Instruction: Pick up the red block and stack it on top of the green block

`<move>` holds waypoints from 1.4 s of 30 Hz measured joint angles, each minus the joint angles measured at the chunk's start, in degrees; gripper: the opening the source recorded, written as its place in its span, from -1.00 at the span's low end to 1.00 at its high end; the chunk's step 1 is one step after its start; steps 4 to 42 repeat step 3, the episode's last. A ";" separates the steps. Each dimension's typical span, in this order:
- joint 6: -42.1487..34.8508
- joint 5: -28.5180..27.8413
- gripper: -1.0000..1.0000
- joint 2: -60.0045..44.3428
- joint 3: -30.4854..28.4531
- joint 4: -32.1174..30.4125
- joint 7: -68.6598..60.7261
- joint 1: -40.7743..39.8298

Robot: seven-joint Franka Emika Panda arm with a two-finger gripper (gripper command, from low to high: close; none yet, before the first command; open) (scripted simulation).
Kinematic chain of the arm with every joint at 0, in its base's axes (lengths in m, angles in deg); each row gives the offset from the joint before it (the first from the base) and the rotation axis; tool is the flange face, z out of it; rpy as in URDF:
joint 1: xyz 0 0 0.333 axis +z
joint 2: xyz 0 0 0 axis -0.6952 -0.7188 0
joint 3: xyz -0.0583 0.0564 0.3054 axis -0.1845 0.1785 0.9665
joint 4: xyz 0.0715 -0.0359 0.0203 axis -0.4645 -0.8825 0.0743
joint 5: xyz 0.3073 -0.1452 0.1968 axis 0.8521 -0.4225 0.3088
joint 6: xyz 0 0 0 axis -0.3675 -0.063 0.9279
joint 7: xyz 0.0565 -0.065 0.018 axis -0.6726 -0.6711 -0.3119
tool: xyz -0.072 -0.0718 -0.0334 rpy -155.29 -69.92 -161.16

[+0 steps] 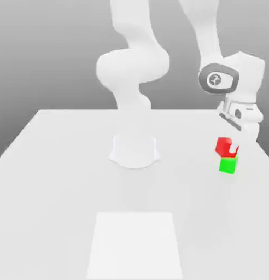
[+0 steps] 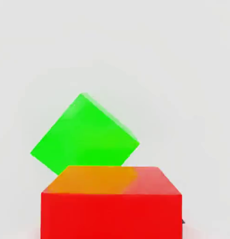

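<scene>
The gripper [image 1: 233,143] holds the red block [image 1: 224,146] between its closed fingers, over the white table [image 1: 60,180] toward the exterior view's right. The red cube is held higher than the green block [image 1: 227,165] and off to one side, not touching its top. In the hand view, the red block [image 2: 111,201] partly covers the green block [image 2: 84,135], which is turned at an angle to it.

We are seeing a glossy red block [image 2: 111,205] mirroring the smooth green block [image 2: 84,133] above a matt white table [image 1: 60,180].

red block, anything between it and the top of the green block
Nothing visible. The red block hangs in the gripper higher than the green block and off to one side, with only a bare gap between them; the hand view shows the green block's top partly hidden by the red block.
</scene>
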 joint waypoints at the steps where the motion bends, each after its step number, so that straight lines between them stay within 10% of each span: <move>1: 0.38 -1.75 -1.00 -0.83 0.07 0.05 1.20 -0.59; 42: 1.12 -5.01 -1.00 -2.39 0.02 0.18 3.43 -1.67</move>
